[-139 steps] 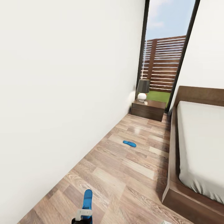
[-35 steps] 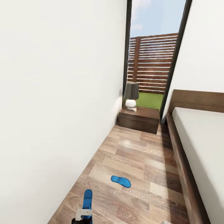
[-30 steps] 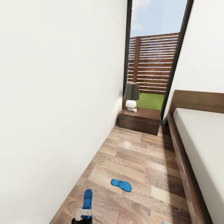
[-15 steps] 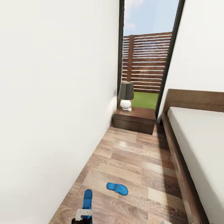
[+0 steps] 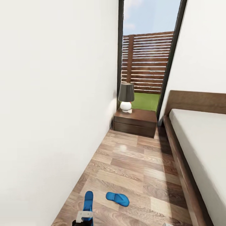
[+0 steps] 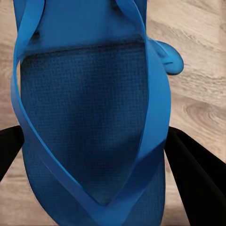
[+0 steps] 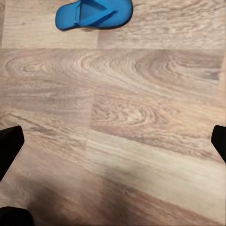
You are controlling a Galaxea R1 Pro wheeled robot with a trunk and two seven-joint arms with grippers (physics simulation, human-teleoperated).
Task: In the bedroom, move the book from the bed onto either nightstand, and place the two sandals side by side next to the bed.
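My left gripper [image 5: 83,219] is shut on one bright blue sandal [image 5: 88,201], which sticks out forward above the floor. In the left wrist view that sandal [image 6: 89,117] lies top side up with its straps between the black fingers [image 6: 195,174]. The other sandal [image 5: 117,199] lies flat on the wood floor just right of the held one; the right wrist view has it [image 7: 94,13] ahead of my open right gripper [image 7: 113,155], which holds nothing. The bed [image 5: 201,147] runs along the right. The nightstand [image 5: 135,122] stands at the far end by the glass door. The book is out of view.
A white wall [image 5: 56,110] closes the left side of a narrow wood-plank aisle [image 5: 138,163]. A lamp [image 5: 126,96] with a dark shade stands on the nightstand. The dark-framed glass door [image 5: 147,56] looks out on a slatted fence and grass.
The camera has moved forward down the aisle; nightstand and floor sandal now appear nearer, the sandal lower in view. The left gripper still holds its sandal as before.
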